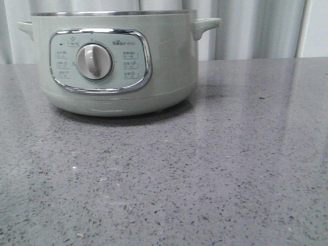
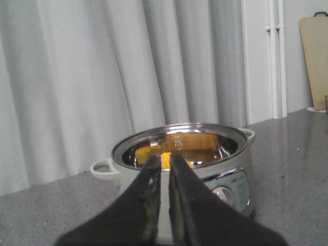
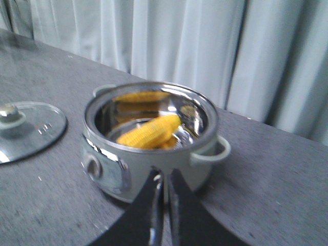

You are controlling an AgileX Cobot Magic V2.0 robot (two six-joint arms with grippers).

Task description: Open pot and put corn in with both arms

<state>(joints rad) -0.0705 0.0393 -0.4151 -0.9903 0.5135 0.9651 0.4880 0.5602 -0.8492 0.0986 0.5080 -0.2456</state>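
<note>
Yellow corn (image 3: 149, 131) inside lidless pot (image 3: 154, 169), hidden from front, both tools (image 2: 163, 177) (image 3: 165, 197) closed, empty

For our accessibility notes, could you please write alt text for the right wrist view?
A yellow corn cob lies inside the open pale-green pot on a grey speckled table. The glass lid rests on the table beside the pot, and the right gripper, fingers nearly together, hangs empty in front.

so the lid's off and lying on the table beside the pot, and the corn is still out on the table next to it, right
Not quite. The lid is off and lying on the table beside the pot, but the corn is already inside the pot, not on the table. The right wrist view shows it lying in the steel bowl.
</note>
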